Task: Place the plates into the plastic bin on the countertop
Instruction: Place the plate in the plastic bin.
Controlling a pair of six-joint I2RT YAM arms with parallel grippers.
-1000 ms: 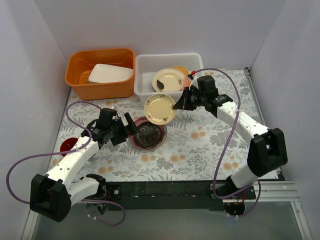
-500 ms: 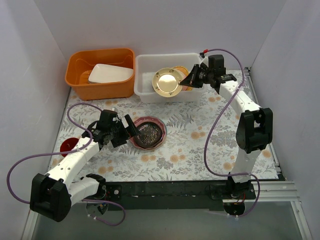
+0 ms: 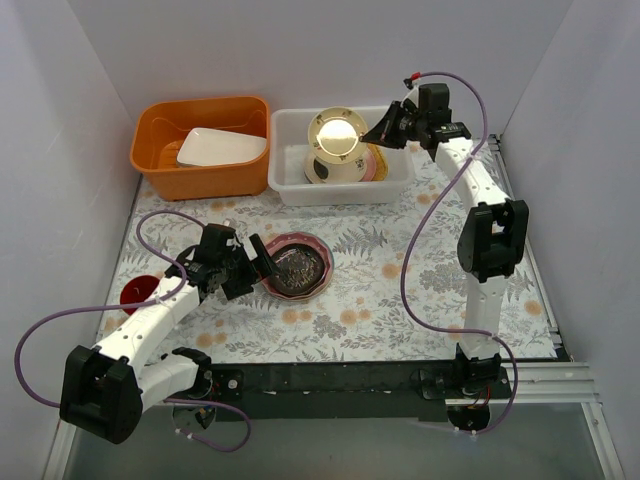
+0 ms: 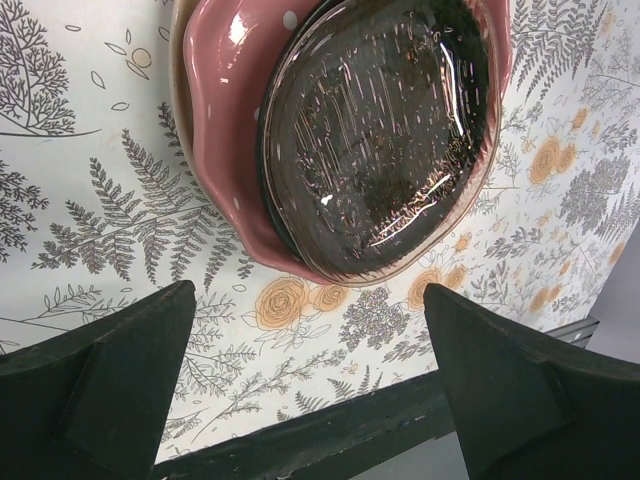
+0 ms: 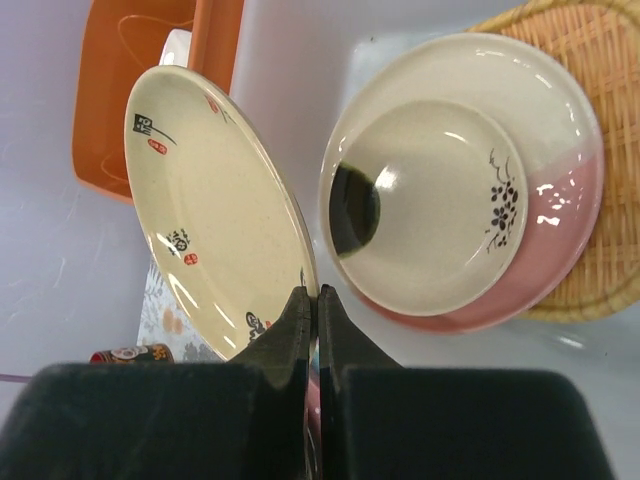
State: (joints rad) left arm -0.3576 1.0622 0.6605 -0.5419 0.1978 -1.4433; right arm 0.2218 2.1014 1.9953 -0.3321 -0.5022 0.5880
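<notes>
Cream plate [image 3: 335, 132] hangs tilted over the plastic bin [image 3: 300, 188], R gripper [image 5: 312, 295] clamped on its rim.

Grip is only a thin edge pinch, w/ the plate tilted, face up, so it could swing or slide out. In the bin below, a small cream plate [image 5: 430, 210] sits on the cream-and-pink plate [image 5: 560, 240], w/ the orange woven plate [image 5: 590, 60] under that. Let go from this height and tilt and I'd expect it to land edge-first, chip the stack, or end up propped against the bin wall instead of flat. L gripper [image 3: 258, 262] is spread wide, holding nothing, low beside the pink dotted plate [image 4: 225, 120] on the countertop [image 3: 400, 290]. The black plate [image 4: 380, 140] rests loose inside the pink one, so a tilted lift of both could shed it.
</notes>
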